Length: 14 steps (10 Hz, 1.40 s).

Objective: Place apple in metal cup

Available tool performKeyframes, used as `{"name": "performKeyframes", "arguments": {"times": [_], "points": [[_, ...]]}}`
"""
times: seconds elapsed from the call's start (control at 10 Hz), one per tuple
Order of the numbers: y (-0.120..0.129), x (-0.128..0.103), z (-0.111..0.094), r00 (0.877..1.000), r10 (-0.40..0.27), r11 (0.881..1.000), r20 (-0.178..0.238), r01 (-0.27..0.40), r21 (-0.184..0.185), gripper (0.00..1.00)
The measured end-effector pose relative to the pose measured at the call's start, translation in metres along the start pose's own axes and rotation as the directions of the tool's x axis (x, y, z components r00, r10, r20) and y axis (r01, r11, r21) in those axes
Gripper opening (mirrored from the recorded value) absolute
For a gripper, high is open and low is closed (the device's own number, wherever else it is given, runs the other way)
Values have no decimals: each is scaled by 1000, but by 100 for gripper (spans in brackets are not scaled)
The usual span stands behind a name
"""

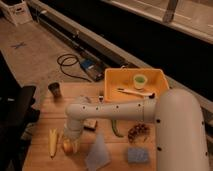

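The gripper (pixel 69 140) is hanging right over the apple (pixel 68 147) — its hold I cannot tell — metal cup (pixel 54 91) standing well apart.

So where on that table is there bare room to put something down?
Bare wood shows along the back, between the metal cup and the yellow bin, and on the left of the table, between that cup and the corn cob. The front is crowded: the hand is right at the apple beside the corn, with a blue sponge nearby.
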Motion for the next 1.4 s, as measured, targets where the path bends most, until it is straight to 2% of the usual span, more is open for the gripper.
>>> {"name": "performKeyframes", "arguments": {"times": [0.3,0.4,0.5,0.7,0.8,1.1,1.3,1.4], "points": [[-5,-7,-21,999,-8,998,-37,10,54,18],[-8,-7,-29,999,-11,998,-49,15,69,11],[-14,-10,-43,997,-24,995,-73,31,94,2],[-27,-11,-63,994,-40,990,-104,54,132,0],[-34,-5,-78,992,-38,984,-123,59,166,0],[-61,19,-136,982,-13,961,-188,64,269,0],[-73,36,-164,983,19,945,-183,42,324,0],[-74,37,-167,983,22,943,-181,40,330,0]]}}
